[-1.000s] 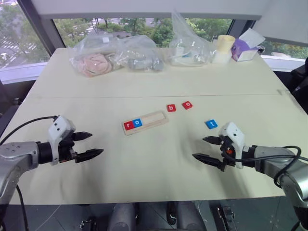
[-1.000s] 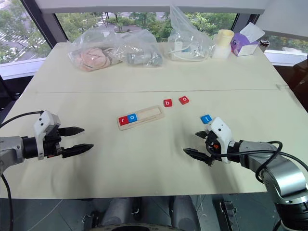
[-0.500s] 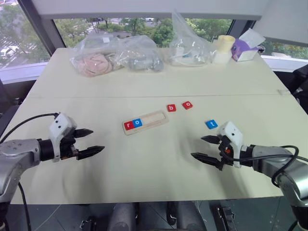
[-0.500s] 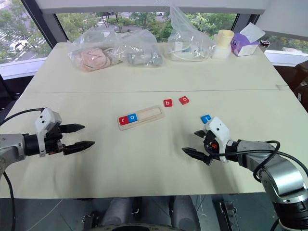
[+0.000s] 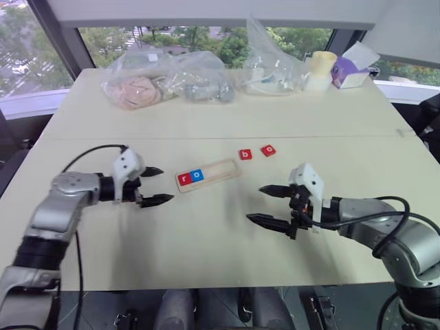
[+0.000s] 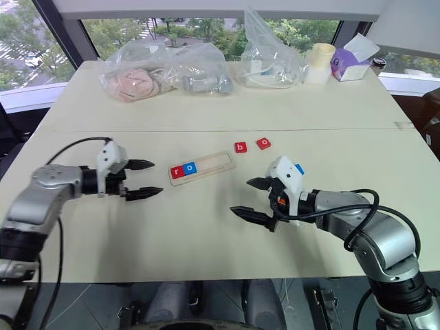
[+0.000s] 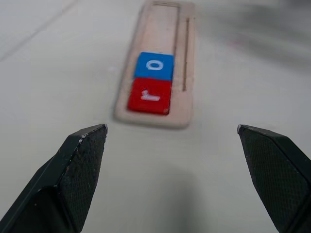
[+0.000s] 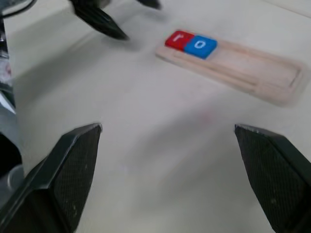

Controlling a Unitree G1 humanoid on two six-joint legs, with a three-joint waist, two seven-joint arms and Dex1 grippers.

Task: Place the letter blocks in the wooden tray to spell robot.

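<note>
A: At the back of the worktop [image 5: 227, 275], what was there?

B: Clear plastic bags [image 5: 168, 77] with soft things inside, a pale cup [image 5: 320, 69] and a purple box [image 5: 348, 72]. They were well away from the blocks. Nothing sat between the claws and the tray.

A: Where was the wooden tray [image 5: 207, 174]?

B: In the middle of the worktop. Its long side ran across, with the right end tipped a little toward the window. The red r block [image 5: 184, 179] and the blue o block [image 5: 197, 174] sat side by side at its left end.

A: And the other blocks?

B: The red b block [image 5: 245, 154] and the red o block [image 5: 268, 150] lay flat just past the tray's right end. The blue t block [image 6: 298, 168] was mostly hidden behind the right claw [image 5: 269, 205].

A: Were the claws holding anything?

B: No. The left claw [image 5: 154, 185] was near the tray's left end, fingers wide apart. The right claw was open wide too, pointing toward the tray.
</note>
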